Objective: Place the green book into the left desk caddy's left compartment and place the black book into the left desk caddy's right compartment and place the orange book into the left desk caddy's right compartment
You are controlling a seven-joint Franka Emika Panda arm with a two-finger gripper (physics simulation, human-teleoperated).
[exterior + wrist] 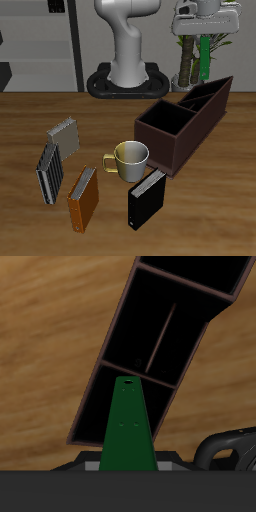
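surface: wood, carrying everything loose.
left desk caddy: long maroon box, open-topped so books can drop in.
green book: held upright above the caddy's slanted-wall end, seemingly lined up for the left compartment.
fingers: closed on the green book's spine end.
black book: standing in front of the caddy.
orange book: beyond the mug from the caddy, waiting.

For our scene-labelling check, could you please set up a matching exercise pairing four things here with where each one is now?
Things:
1. green book
2. black book
3. orange book
4. mug

Places:
A. on the table beside the left desk caddy
B. held in the gripper above the caddy
C. nearest the striped book
D. near the table's front edge, just in front of the mug

Pairs: 1-B, 2-D, 3-C, 4-A
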